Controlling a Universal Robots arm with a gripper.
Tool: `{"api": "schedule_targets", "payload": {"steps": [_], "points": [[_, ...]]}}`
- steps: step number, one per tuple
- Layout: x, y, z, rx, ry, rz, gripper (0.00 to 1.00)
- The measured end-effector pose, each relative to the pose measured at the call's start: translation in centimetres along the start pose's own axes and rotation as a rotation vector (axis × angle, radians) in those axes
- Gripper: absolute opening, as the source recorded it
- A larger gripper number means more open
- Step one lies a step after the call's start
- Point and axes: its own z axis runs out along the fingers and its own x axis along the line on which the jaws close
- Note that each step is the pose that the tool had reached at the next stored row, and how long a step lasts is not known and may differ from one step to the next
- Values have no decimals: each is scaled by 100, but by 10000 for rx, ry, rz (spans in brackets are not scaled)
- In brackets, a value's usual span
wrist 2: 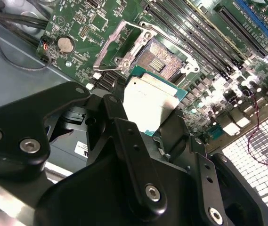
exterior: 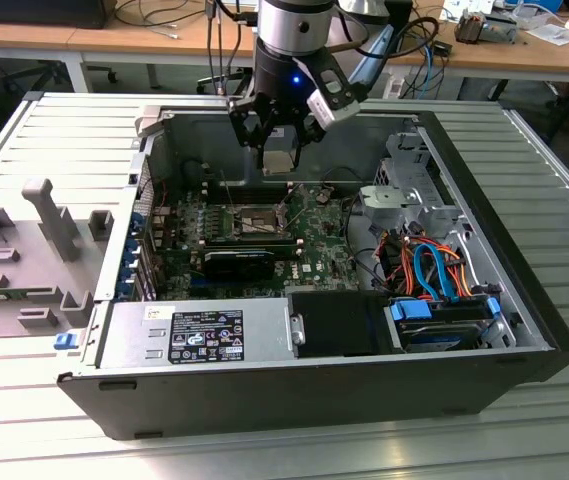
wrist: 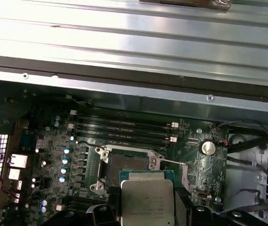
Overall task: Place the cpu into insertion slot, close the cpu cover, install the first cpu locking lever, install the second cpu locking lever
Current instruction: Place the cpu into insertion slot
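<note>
**Cpu in the gripper, over the open socket**

- Gripper point(exterior: 278, 140): I read it as clamped on the cpu point(exterior: 280, 161), pinching two opposite edges.
- Cpu: carried in the air above the motherboard point(exterior: 314, 240), touching nothing but the gripper. Its metal top shows in both wrist views.
- Insertion slot point(exterior: 254, 218): in the exterior view, about six o'clock from the gripper, a shade toward seven, and well apart from it. Its dark centre is bare.
- Cpu cover point(wrist 2: 109, 43): swung open, lying back off the slot on the coin cell point(wrist 2: 66, 44) side.
- I judge the chip roughly square to the slot and not yet placed.
- Computer case point(exterior: 264, 400): lying on its side, open.
</note>
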Motion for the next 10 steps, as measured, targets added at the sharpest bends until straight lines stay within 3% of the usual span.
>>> {"api": "schedule_targets", "payload": {"steps": [10], "points": [[0, 0, 0, -14, -61, 690, 55]]}}
